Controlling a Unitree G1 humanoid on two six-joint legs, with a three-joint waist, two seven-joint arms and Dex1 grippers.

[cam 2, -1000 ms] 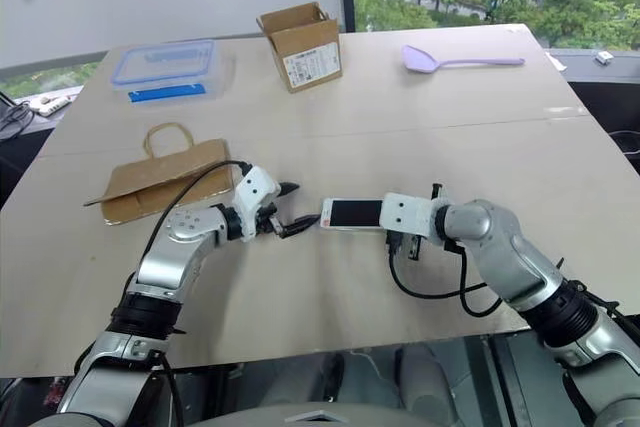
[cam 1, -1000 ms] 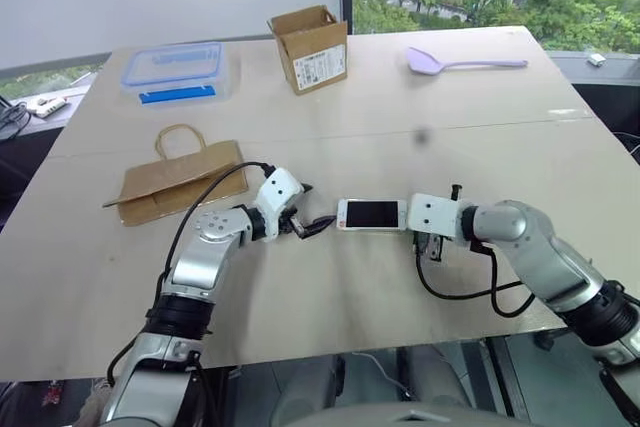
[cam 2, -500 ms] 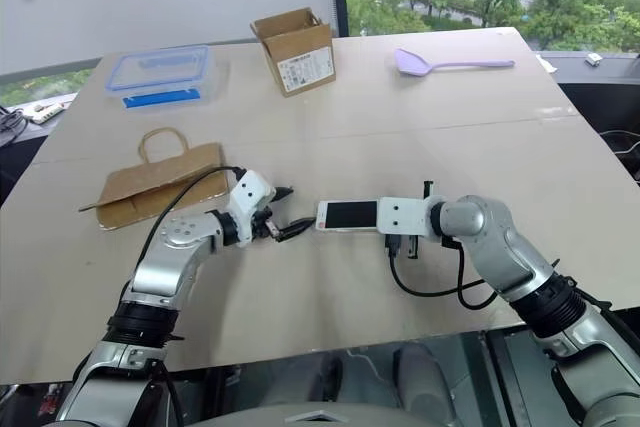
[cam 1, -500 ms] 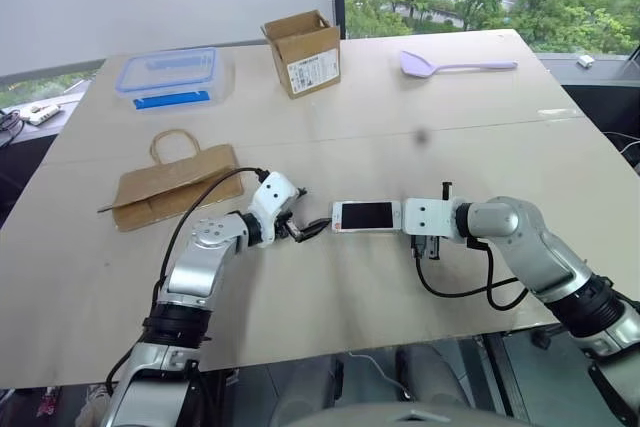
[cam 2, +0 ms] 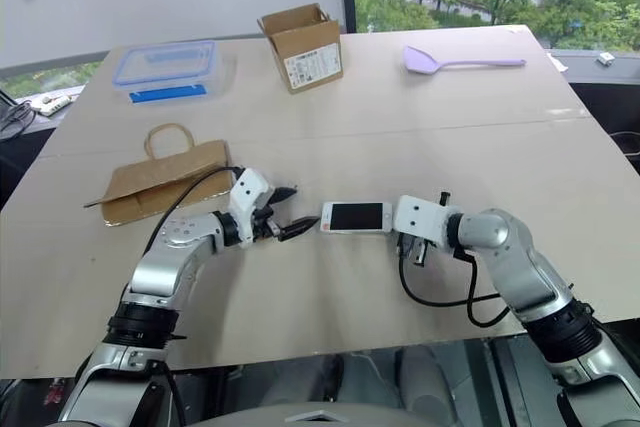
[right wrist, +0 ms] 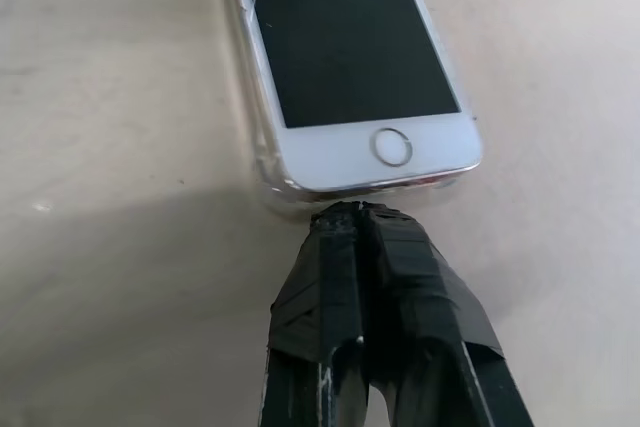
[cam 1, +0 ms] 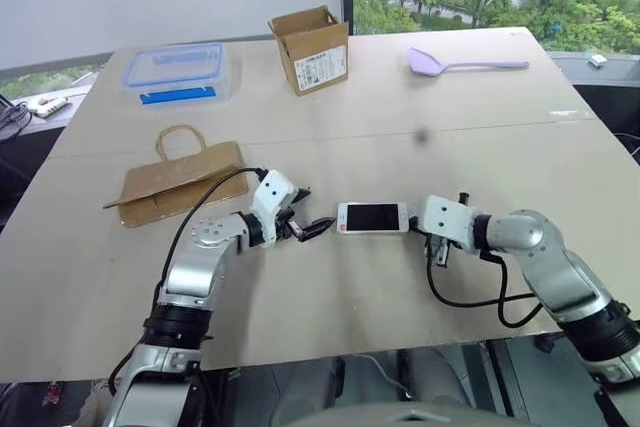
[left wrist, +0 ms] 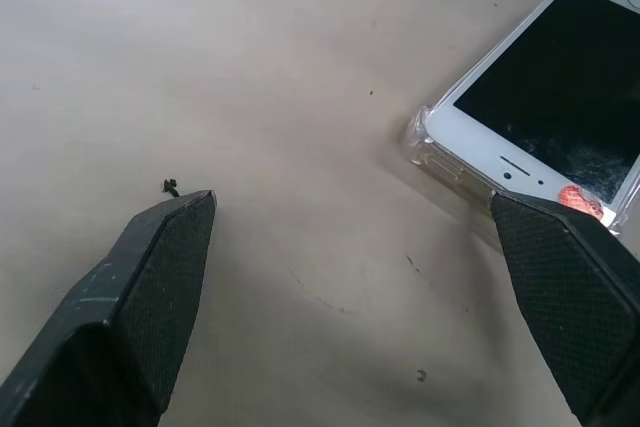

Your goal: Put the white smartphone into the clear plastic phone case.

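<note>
The right claw (right wrist: pixel 362 209) has its two black fingers pressed together, their tips at the home-button end of the white smartphone (right wrist: pixel 345 57). The phone lies screen up in the clear plastic phone case (right wrist: pixel 262 162) on the tabletop (right wrist: pixel 110 247).

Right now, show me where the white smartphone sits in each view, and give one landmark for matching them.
Left eye view: white smartphone at table centre, between both arms.
Right eye view: same spot.
Left wrist view: one end, at the picture's edge.
Right wrist view: home-button end, just past the shut jaws.
Shared landmark: the clear plastic phone case rimming the phone.
</note>
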